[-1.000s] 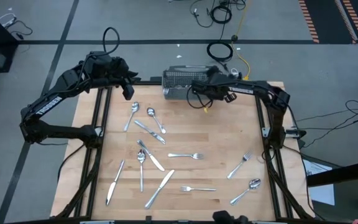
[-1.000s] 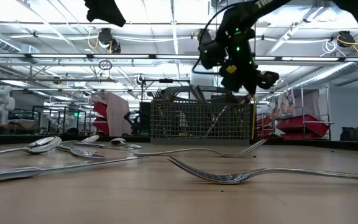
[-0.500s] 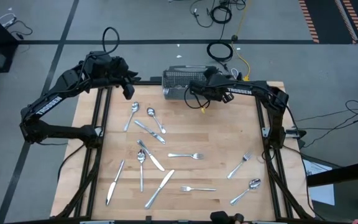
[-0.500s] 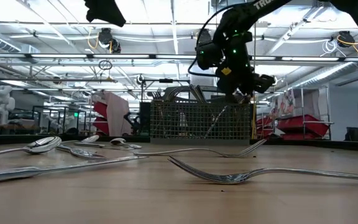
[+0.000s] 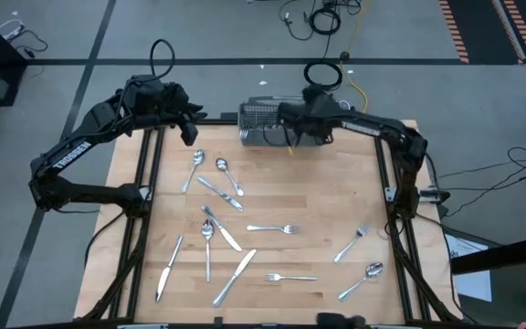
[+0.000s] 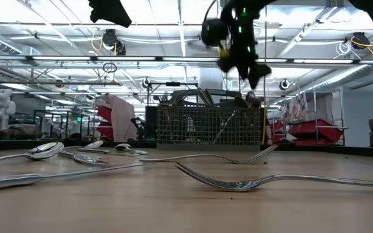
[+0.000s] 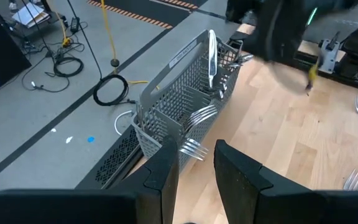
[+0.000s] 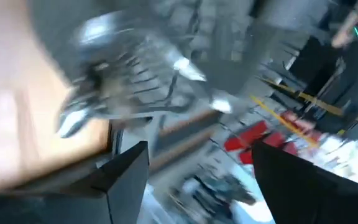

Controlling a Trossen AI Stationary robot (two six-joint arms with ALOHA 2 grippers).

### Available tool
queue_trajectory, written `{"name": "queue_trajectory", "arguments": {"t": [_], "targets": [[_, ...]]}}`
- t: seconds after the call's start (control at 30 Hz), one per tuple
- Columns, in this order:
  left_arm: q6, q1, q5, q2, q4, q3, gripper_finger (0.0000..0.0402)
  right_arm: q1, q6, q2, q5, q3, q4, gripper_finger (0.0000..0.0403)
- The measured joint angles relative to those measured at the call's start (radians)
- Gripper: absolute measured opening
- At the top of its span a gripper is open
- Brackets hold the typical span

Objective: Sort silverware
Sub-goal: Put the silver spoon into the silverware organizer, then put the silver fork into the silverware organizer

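Left tool (image 5: 186, 128) hangs over the desk's (image 5: 336, 192) far left corner, fingers part spread, pinching nothing. Loose silverware (image 5: 219, 187) lies scattered mid-desk, long axes mixed, nearest spoons (image 5: 195, 169) just toward the near edge from it. Right tool (image 5: 292, 135), spread and empty, hovers above the basket (image 5: 261, 119).
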State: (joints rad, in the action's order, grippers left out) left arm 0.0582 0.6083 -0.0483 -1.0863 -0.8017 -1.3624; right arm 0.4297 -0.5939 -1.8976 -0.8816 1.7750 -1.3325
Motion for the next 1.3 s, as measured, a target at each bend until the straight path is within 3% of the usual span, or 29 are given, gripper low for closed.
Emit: {"name": "queue_trajectory", "arguments": {"t": [0.1, 0.2, 0.27, 0.37, 0.5, 0.63, 0.77, 0.93, 1.03, 1.3], "targets": [[0.0, 0.0, 0.0, 0.0, 0.0, 0.0, 0.0109, 0.0, 0.271, 0.051, 0.118, 0.153, -0.122, 0.0268], [-0.001, 0.0, -0.029, 0.0, 0.012, 0.0, 0.0109, 0.005, 0.616, 0.159, 0.411, 0.227, -0.216, 0.0266], [0.0, 0.001, -0.081, 0.0, 0.042, 0.0, 0.0109, -0.013, 0.751, 0.252, 0.529, 0.209, -0.236, 0.0264], [0.0, 0.0, -0.165, 0.0, 0.096, 0.0, 0.0109, -0.087, 0.905, 0.39, 0.54, 0.107, -0.235, 0.0257], [0.0, 0.0, -0.217, 0.0, 0.128, 0.0, 0.0109, -0.216, 1.146, 0.551, 0.557, -0.143, -0.239, 0.0247], [0.0, 0.0, -0.22, -0.003, 0.131, 0.0, 0.0109, -0.354, 1.344, 0.628, 0.677, -0.428, -0.181, 0.0243], [0.0, 0.0, -0.221, -0.014, 0.131, 0.0, 0.0109, -0.485, 1.369, 0.635, 0.842, -0.636, -0.08, 0.0242], [0.0, 0.0, -0.221, -0.032, 0.131, 0.0, 0.0109, -0.656, 1.248, 0.579, 1.018, -0.76, 0.046, 0.0242], [-0.015, 0.0, -0.22, -0.043, 0.129, 0.0, 0.0109, -0.744, 1.166, 0.544, 1.017, -0.767, 0.079, 0.0242], [-0.034, 0.0, -0.212, -0.07, 0.121, 0.0, 0.0109, -0.898, 1.034, 0.448, 0.867, -0.767, 0.244, 0.0242]]}}
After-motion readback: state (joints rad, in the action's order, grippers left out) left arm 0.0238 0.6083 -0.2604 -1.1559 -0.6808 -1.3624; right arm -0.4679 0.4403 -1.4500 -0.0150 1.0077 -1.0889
